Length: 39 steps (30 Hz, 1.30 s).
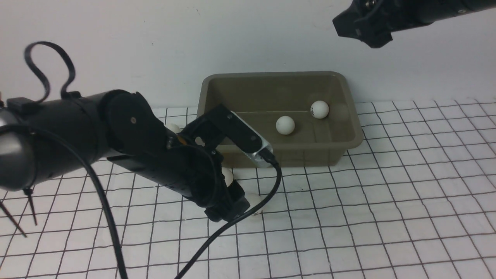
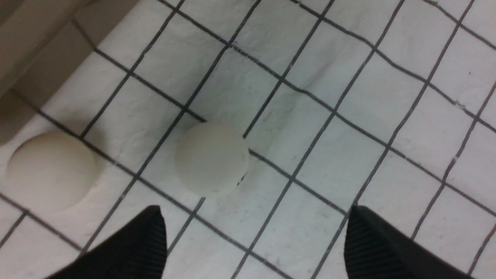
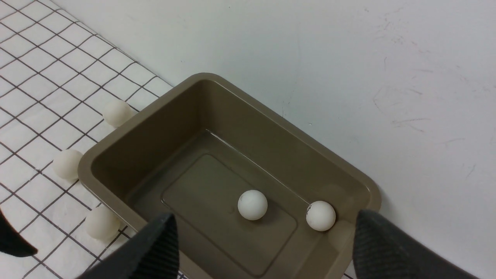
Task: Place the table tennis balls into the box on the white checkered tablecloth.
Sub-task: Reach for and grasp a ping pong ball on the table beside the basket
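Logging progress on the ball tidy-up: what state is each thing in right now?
box: upright, open-topped, holding two balls.
balls in the box: two, resting apart on its floor.
balls outside: four visible, lying on the tablecloth beside the box.
tablecloth: spread flat, slightly wrinkled.
left tool: open, empty, low over the tablecloth.
right tool: open, empty, held high, clear of the box.

Two white balls [image 1: 285, 125] lay inside the open olive box [image 1: 271, 74]; four other balls [image 3: 102, 222] rested beside it on the checkered tablecloth [image 1: 387, 213].

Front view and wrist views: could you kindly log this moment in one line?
left tool: open, low beside ball on tablecloth | right tool: open, raised, empty | box: two balls inside
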Available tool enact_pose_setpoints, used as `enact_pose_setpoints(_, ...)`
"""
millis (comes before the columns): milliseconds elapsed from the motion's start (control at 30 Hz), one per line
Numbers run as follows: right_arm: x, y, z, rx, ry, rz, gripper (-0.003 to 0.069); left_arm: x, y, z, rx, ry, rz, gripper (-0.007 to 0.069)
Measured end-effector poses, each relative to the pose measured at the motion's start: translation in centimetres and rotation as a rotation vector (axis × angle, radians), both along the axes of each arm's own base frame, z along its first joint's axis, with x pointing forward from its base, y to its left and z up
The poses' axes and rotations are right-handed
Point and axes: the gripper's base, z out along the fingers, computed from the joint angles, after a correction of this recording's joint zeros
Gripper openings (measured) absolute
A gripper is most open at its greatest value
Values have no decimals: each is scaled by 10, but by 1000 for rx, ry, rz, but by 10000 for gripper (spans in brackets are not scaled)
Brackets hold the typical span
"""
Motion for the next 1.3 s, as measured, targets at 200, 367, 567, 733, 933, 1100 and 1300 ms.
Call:
enact_pose_setpoints(200, 0, 0, 0, 0, 0, 0, 547, 8, -12, -20, -10, 26, -34, 555)
enact_pose_setpoints(367, 0, 0, -1, -3, 7, 1, 547, 15, -13, -27, -4, -6, -9, 555)
enact_pose_setpoints(567, 0, 0, -1, -4, 8, 1, 547, 19, -13, -25, -13, -37, 12, 555)
enact_pose_setpoints(733, -1, 0, -1, -4, 11, 1, 547, 23, -13, -33, -2, -47, 24, 555)
enact_pose_setpoints(933, -1, 0, -1, -4, 11, 1, 547, 27, -14, -51, 22, -28, 31, 555)
enact_pose_setpoints(1100, -1, 0, -1, -4, 11, 1, 547, 30, -14, -56, 29, -47, 36, 552)
enact_pose_setpoints(1300, 0, 0, -1, -2, 7, 1, 547, 35, -14, -56, 21, -92, 65, 288)
